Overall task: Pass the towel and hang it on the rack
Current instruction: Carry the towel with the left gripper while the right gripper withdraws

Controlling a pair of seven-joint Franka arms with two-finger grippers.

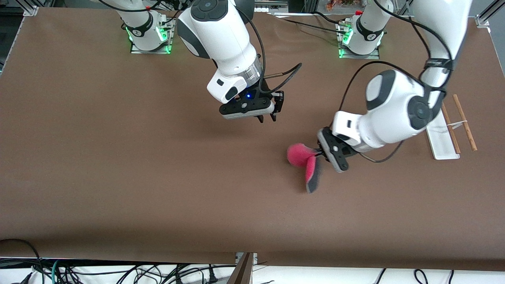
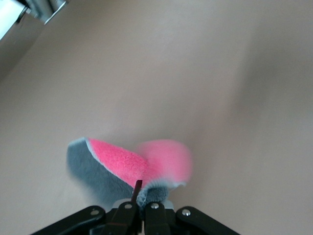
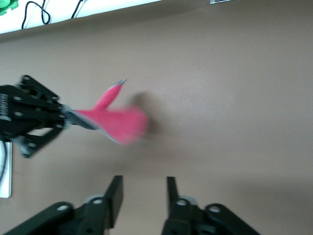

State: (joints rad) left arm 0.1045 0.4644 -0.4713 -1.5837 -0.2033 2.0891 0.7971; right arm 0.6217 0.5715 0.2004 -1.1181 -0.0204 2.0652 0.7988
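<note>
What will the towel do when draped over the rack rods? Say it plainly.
Probably floppy: the towel folds and droops from the left hand pinching one edge. Likely light, since that small pinch carries it. Its fuzzy faces should cling to the rack rods rather than slide.

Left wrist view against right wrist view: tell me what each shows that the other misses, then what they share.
Only the left wrist view shows the towel's grey face broadly, pinched at the left tool. Only the right wrist view shows the right tool with open fingers holding nothing, the left tool from outside, and a sliver of the rack's white base. Both show the pink towel shut in the left tool above the brown table.
</note>
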